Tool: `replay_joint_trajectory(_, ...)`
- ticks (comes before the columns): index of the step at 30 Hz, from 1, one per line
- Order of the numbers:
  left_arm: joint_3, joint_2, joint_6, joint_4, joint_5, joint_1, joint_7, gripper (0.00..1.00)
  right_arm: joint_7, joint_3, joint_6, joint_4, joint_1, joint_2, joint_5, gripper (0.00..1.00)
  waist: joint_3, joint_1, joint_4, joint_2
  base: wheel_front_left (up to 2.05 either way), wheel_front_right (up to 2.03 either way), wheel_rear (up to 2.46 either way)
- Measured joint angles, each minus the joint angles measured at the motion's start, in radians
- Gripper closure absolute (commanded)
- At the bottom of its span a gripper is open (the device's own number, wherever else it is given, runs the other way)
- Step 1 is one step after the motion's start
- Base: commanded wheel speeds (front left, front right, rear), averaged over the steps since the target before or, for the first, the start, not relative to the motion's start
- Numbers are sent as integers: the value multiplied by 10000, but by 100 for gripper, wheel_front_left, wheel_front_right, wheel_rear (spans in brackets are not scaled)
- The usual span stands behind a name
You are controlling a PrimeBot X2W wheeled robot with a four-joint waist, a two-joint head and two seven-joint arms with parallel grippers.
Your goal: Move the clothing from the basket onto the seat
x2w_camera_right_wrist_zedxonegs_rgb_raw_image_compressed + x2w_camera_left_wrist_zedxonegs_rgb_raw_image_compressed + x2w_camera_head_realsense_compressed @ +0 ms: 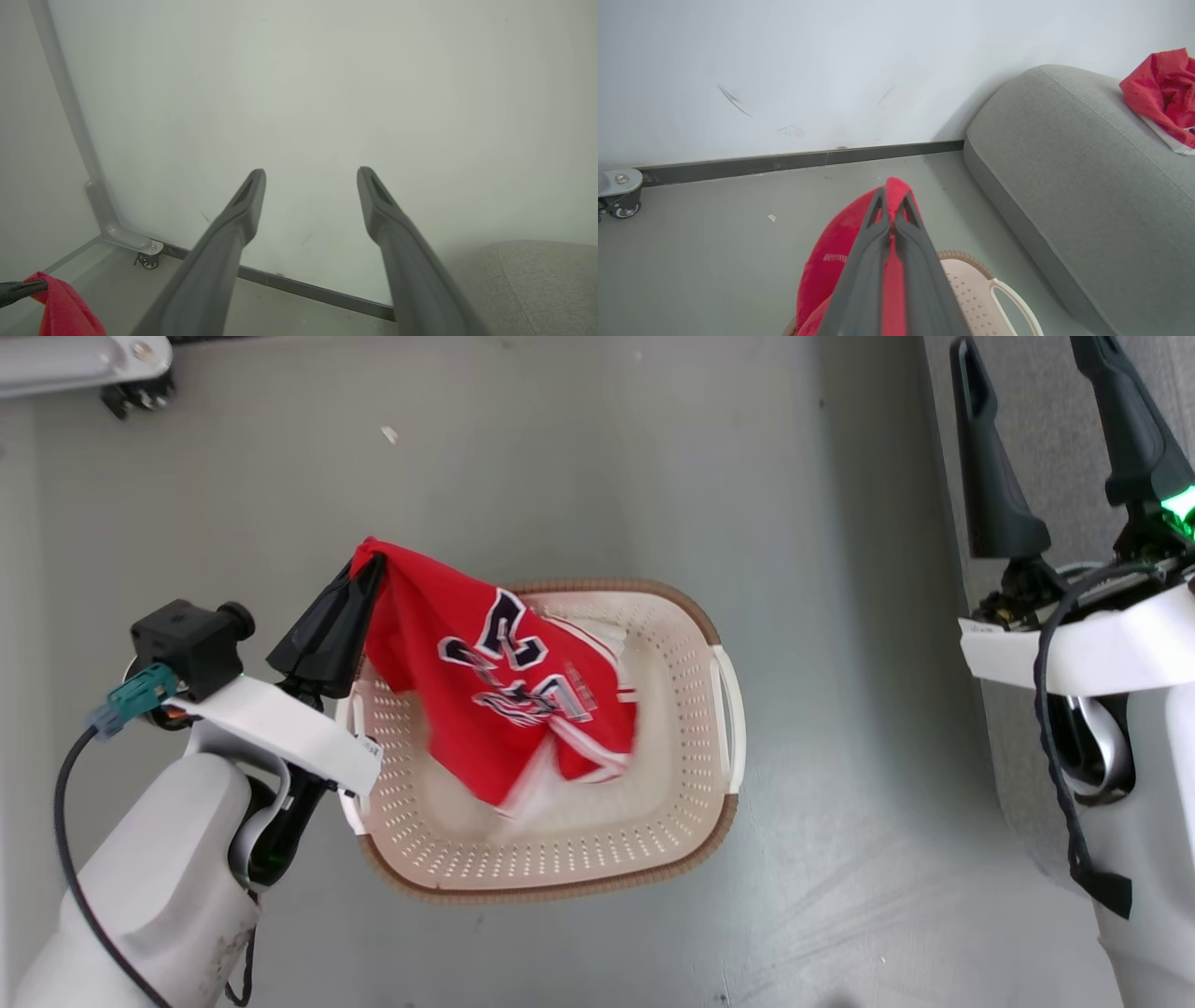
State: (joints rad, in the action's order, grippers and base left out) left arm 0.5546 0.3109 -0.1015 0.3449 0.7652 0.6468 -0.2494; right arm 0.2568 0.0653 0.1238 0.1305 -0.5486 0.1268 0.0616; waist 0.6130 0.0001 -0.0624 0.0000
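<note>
layout | basket [560, 882] on the floor [653, 476], centre | jersey [504, 681] hanging from the left gripper [366, 565] over the basket's left half, lower end blurred | seat [1046, 448] right of the basket, apart from it | second garment [1164, 93] on the seat | right gripper [1022, 347] over the seat's left edge | wall [831, 70] at the far side

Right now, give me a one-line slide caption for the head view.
Left gripper shut on the red jersey, holding it over the cream laundry basket; right gripper open.
</note>
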Motion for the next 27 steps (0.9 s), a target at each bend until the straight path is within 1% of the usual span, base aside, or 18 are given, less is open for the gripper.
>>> replay_joint_trajectory(10,-882,-35,117,-1124,-10,-848,-2,100,0,-157,0,-192,587,117,67,0,-914,0,303,0,0,0,0)
replay_joint_trajectory(20,-1636,-6,199,-2518,-226,-1285,-4,100,0,-182,0,-385,1187,119,180,0,-1849,0,527,0,0,0,0)
replay_joint_trajectory(21,-1801,61,199,-3198,-431,-1408,-31,100,0,-94,0,-523,1591,113,311,0,-2395,0,623,0,0,0,0)
replay_joint_trajectory(22,-1889,221,215,-3622,-662,-1422,-33,100,-2,311,0,-886,2119,96,731,0,-2918,0,681,0,0,0,0)
replay_joint_trajectory(27,-1908,389,334,-3808,-796,-1377,-33,100,-2,895,0,-1250,2515,105,1060,0,-3330,0,693,0,0,0,0)
